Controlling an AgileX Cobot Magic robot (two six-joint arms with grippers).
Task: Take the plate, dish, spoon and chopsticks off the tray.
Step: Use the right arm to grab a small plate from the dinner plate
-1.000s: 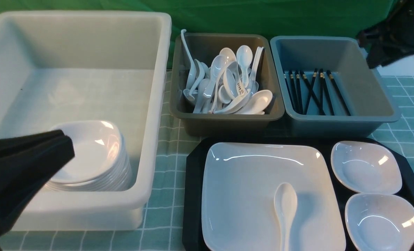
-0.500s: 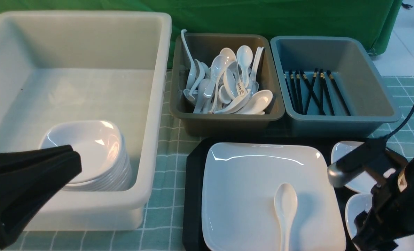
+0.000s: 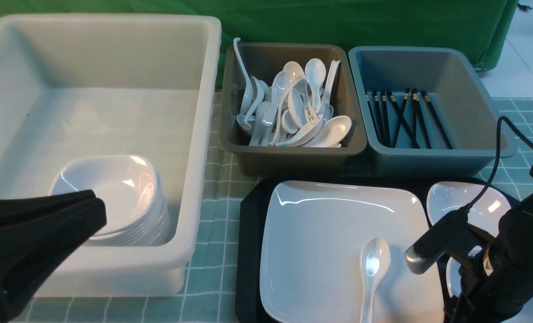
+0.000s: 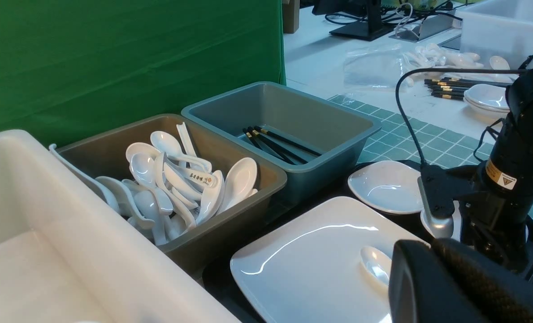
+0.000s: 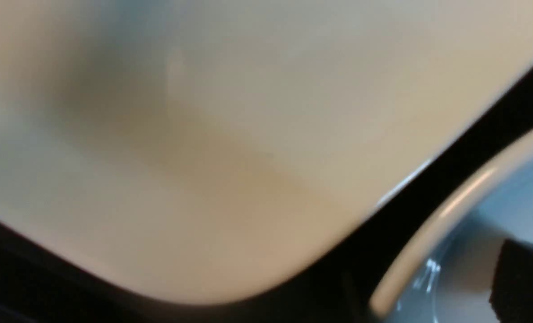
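White plate (image 3: 320,233) corner | right fingers hidden beside it, state unreadable | left fingers (image 3: 64,215) together

Bright, even light from above; one view lost to blur.

The front and left wrist views were sharp and well lit. Curved white glare lay on the plate (image 3: 320,233) and in the bowl of the spoon (image 3: 374,262). It also lay on the stacked dishes (image 3: 114,188) just beyond the fingers (image 3: 46,229) of the left gripper (image 3: 97,210), themselves a featureless black mass. The right wrist view was wholly out of focus. Beside a dark finger (image 5: 522,282), the plate was a beige smear and the tray (image 5: 450,179) a soft black band.
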